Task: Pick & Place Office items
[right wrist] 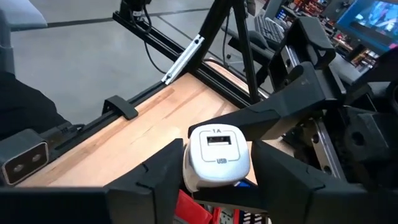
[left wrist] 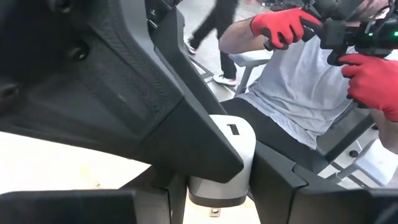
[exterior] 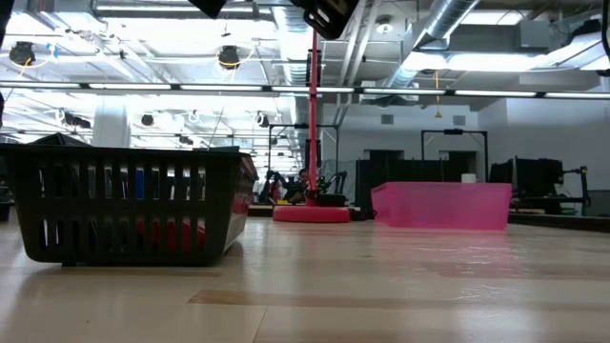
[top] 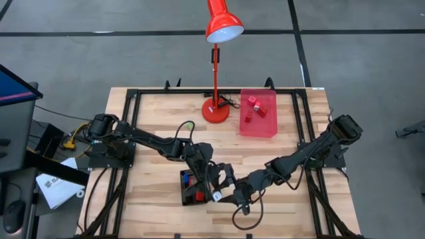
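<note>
Office items sit in two places, and few can be made out well. One is plain: a white USB charger, held up between the two grippers above the black basket at the near middle of the surface. In the right wrist view it sits between that arm's dark fingers, which press its sides, while other dark fingers reach it from the far side. In the left wrist view the same white block shows only in part, wedged between dark finger parts that hide most of it. From above, the left gripper and the right gripper meet there, and the charger is just a white speck.

The right jaws stand narrow, holding the charger. The left jaws also look closed on it, though their tips are mostly hidden.

Inside the basket, red and blue pieces show through the slats in the low view, too small to name. Several red blocks lie in the translucent pink tray at the far right, blurred through its wall. A red desk lamp stands just left of that tray.

Beyond the surface, a person with red gloves grips dark handles; the body is cut off.
</note>
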